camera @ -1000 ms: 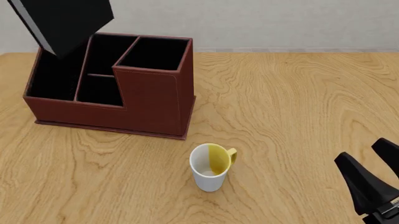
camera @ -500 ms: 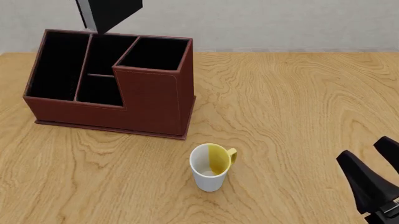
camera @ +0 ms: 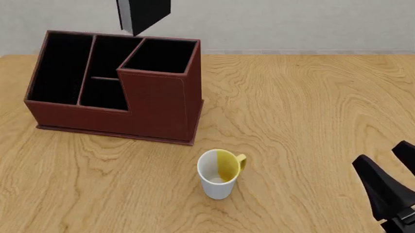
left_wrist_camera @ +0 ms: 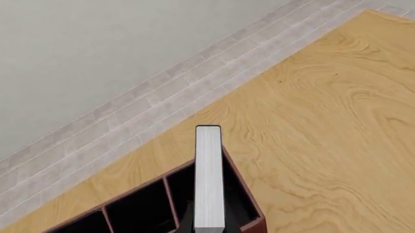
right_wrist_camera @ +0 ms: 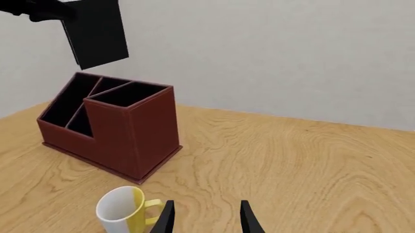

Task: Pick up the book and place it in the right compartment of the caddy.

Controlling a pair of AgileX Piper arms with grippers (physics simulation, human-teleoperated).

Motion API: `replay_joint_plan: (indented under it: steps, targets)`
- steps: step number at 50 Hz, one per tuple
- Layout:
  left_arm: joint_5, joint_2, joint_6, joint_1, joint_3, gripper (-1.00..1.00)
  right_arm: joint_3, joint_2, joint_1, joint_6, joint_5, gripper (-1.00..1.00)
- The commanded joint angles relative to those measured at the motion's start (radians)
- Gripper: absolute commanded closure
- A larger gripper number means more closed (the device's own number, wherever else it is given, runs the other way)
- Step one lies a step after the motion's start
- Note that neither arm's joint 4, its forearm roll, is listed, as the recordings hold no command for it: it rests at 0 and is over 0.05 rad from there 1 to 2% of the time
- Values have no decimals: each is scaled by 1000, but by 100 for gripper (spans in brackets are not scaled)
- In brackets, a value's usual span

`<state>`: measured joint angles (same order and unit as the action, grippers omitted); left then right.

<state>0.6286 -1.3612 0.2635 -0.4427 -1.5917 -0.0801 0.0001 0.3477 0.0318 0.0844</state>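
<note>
The book (camera: 144,15) is being held in the air above the caddy (camera: 155,109), clear of its rim, over the back edge and near the boundary between the middle slots and the right compartment (camera: 161,56). Pick-up is judged complete; placement is not yet done, since no part of the book is inside any well. What is judged to be left is lining the book up over the tall square well, lowering it in and letting go.

The left gripper is not being shown clearly in any view. In the right wrist view a dark shape (right_wrist_camera: 39,9) is appearing at the book's upper corner, presumably the left arm holding it, but how far its fingers are closed cannot be told. The right gripper (right_wrist_camera: 206,218) is hanging low over the table (camera: 311,121) with its fingers parted and nothing between them, near the mug (camera: 219,174).

The front view is cutting the book off at the top edge, so only its lower part is being seen. The right wrist view is showing most of its black cover (right_wrist_camera: 96,34), tilted. The left wrist view alone is showing the white page edge (left_wrist_camera: 209,179) end-on, with the caddy's compartments directly beneath; this is the only view giving alignment along the gripper's axis.
</note>
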Motion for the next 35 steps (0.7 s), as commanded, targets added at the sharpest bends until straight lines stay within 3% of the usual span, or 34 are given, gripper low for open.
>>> replay_joint_plan:
  steps: [1,35]
  targets:
    - [-28,-75,25,-3,-50,100,-10,0,-11,-2,8,-100]
    - [-131,-218,35,3,-43,100,11,0,-30,-13,4,-100]
